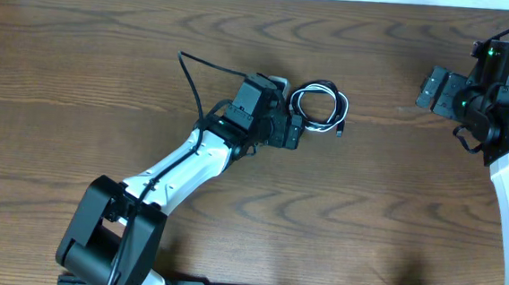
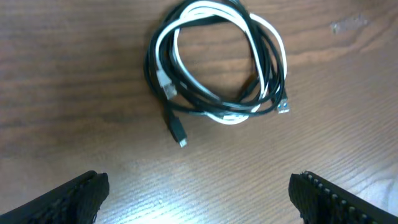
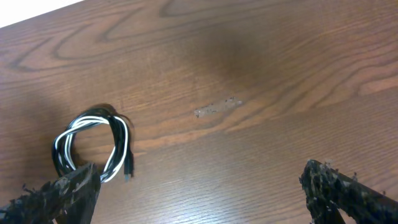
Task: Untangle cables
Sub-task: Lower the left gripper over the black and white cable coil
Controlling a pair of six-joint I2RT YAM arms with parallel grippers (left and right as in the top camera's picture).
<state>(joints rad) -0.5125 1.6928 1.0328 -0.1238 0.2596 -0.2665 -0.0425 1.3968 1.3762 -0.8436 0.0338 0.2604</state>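
So the cables (image 2: 214, 109) are found lying flat on the desk (image 1: 109, 42) as one small, roughly round coil, black and white strands wound together, just ahead of the left gripper (image 2: 199, 190) and pretty much centred on the gap between its fingers. That gripper is spread wide and nothing is held in it. The coil sits past the fingertips, not between them yet, so a short push forward and down is probably what's called for. A black plug end (image 2: 178, 132) is pointed back toward the gripper, slightly left of centre. A second plug sticks out on the right side of the coil, but which cord it belongs to can't really be made out. The right gripper (image 3: 199, 180) is also spread with nothing in it, and it's parked well apart, with the coil off to its forward left. So the left arm is clearly the nearer one.
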